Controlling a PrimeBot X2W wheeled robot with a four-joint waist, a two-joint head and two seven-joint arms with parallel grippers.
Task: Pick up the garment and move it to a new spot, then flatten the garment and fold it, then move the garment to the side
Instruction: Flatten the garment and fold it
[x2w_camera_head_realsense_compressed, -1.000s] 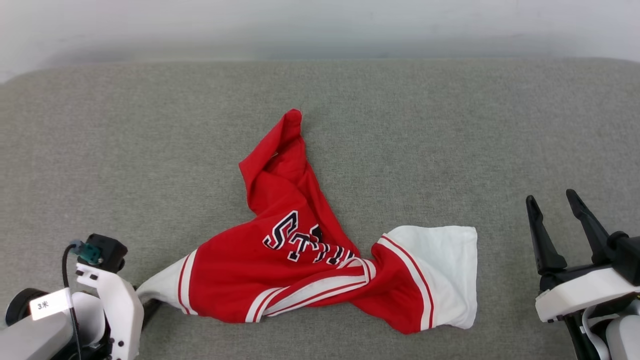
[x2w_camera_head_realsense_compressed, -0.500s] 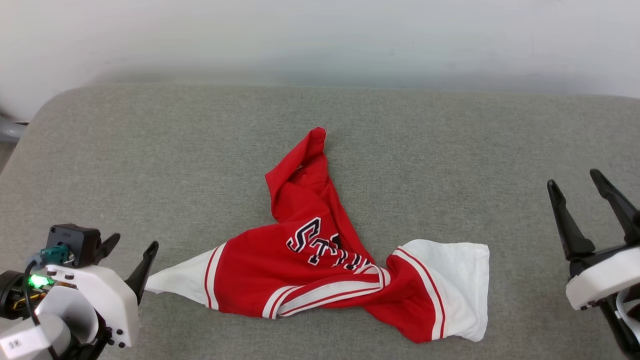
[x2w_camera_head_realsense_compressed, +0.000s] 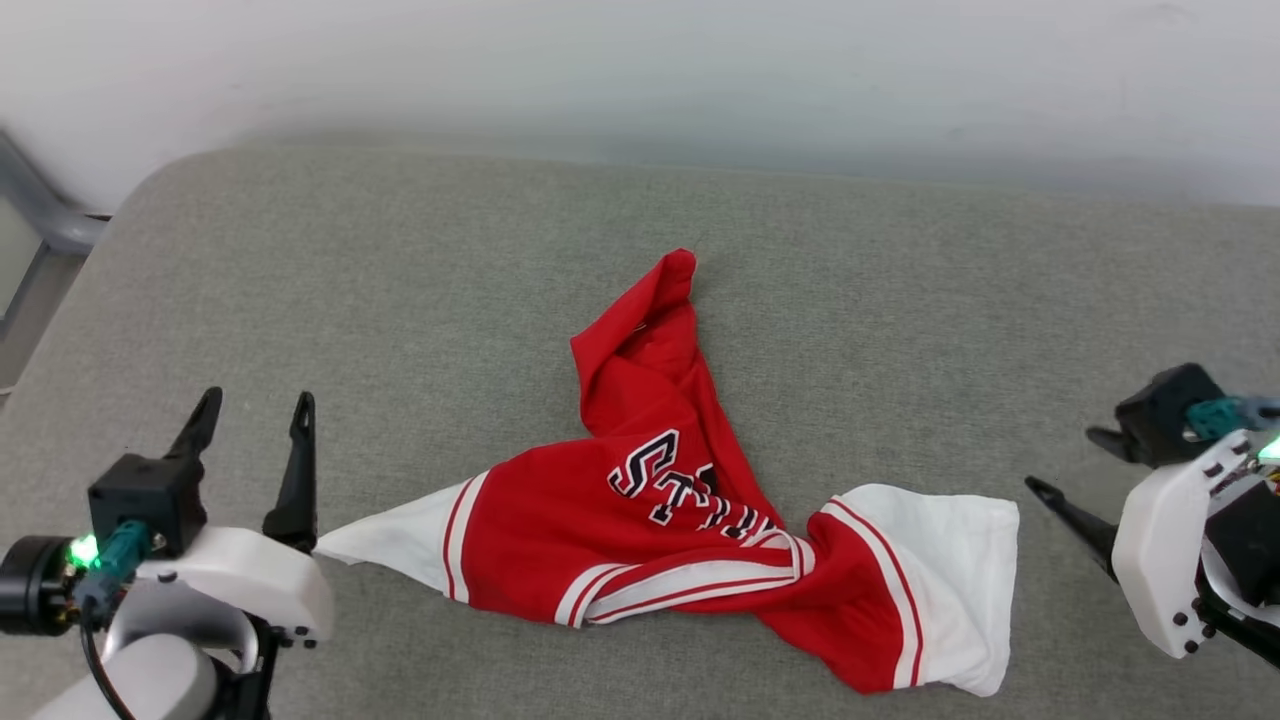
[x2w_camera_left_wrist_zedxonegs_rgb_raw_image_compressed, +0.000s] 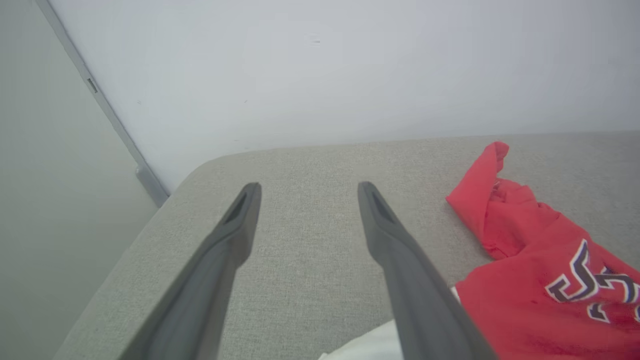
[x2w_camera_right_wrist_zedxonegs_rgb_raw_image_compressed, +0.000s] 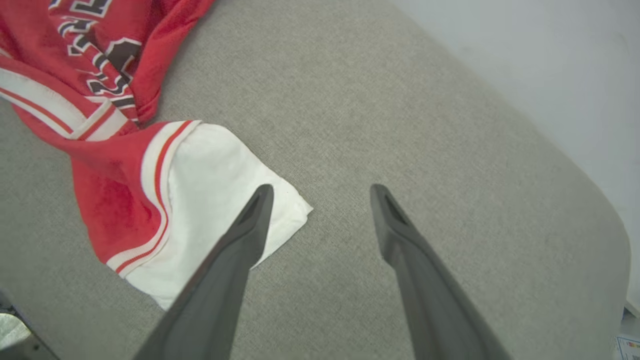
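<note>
Though twisted, the garment (x2w_camera_head_realsense_compressed: 690, 545): soft red-and-white jersey.

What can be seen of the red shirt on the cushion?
The garment is a red short-sleeved jersey of soft knit with white sleeves, red-and-white striped trim and black-and-white chest letters. It lies crumpled and twisted on the grey cushion, one end pointing to the wall, sleeves spread sideways. The left hand and the right hand stand open beside it, gripping nothing.
</note>
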